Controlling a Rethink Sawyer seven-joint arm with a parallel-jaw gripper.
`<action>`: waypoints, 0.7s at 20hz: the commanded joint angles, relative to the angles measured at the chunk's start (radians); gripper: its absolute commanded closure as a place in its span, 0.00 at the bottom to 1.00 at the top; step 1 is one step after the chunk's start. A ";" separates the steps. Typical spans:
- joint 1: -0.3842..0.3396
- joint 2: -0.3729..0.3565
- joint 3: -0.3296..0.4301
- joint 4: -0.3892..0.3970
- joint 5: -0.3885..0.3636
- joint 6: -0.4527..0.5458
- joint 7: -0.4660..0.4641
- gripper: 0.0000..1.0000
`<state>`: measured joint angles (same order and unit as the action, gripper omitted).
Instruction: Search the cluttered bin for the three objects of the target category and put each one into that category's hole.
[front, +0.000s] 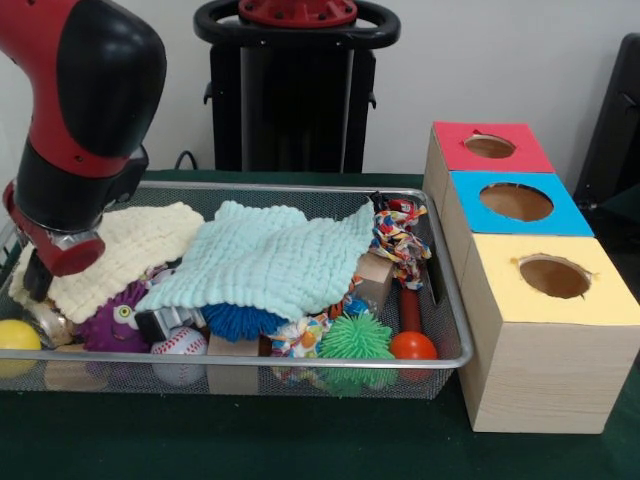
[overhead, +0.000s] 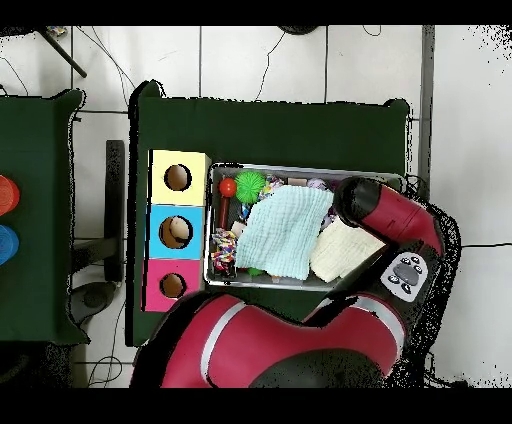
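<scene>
- Front view: no readable writing or brand on anything.
- Front view: wire mesh bin (front: 440, 300) on green table (front: 300, 440). Mint knitted cloth (front: 265, 255) drapes over the middle, cream cloth (front: 130, 245) beside it at picture left.
- Front view: along the near wall sit a yellow ball (front: 18, 335), purple toy with eyes (front: 115, 322), baseball (front: 180, 345), blue spiky ball (front: 240, 320), green spiky ball (front: 355, 335), orange-red ball (front: 412, 346); knotted rope toy (front: 400, 240) at the far right corner.
- Front view: red-and-black arm (front: 80, 110) hangs over the bin's left end; gripper (front: 38, 280) down by the cream cloth, mostly hidden, so its grip cannot be told.
- Front view: three wooden boxes beside the bin, tops red (front: 490, 146), blue (front: 516, 202), yellow (front: 552, 277), each with a round hole.
- Overhead view: arm covers the bin's right end; gripper hidden. Boxes touch the bin's left wall. Mint cloth overlaps cream cloth.
</scene>
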<state>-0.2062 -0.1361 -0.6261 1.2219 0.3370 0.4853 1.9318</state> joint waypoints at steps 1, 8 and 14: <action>0.011 -0.068 0.094 0.095 -0.016 0.003 0.146 1.00; -0.002 -0.063 0.093 0.079 -0.023 0.007 0.141 1.00; -0.011 -0.044 0.090 0.088 0.014 -0.025 0.211 1.00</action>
<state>-0.2035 -0.2018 -0.6263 1.2226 0.3370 0.4855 1.9318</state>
